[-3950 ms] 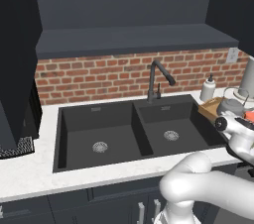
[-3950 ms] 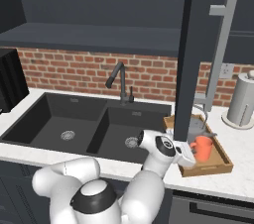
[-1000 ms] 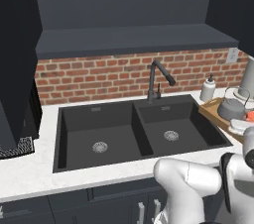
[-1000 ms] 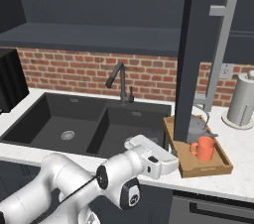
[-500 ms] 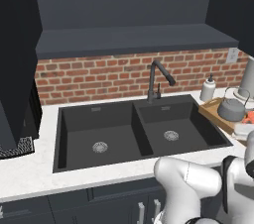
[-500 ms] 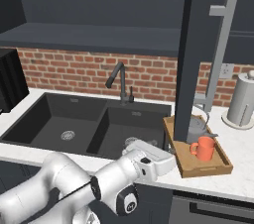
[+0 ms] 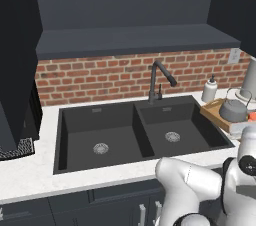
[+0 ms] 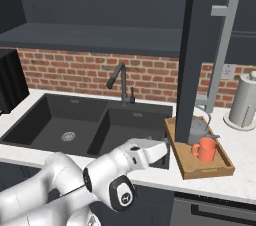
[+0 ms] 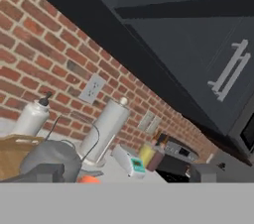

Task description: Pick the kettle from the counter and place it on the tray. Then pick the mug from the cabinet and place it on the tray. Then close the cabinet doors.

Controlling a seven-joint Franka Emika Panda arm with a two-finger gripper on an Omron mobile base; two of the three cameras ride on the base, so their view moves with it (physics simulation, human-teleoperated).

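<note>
One grey kettle (image 8: 199, 129) and one orange mug (image 8: 204, 149) sit on one wooden tray (image 8: 188, 166). One black sink (image 7: 140, 132) has two basins and one dark faucet (image 7: 157, 81). One white soap bottle (image 7: 209, 89), one pale grey cylinder (image 8: 243, 100) and one wall outlet (image 9: 92, 88) are present.

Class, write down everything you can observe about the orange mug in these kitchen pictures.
The mug is small, plain and orange with a matt look, and a loop handle on its left side in the right base view. It stands upright on the wooden tray, just in front of the grey kettle. Nothing grips it.
</note>
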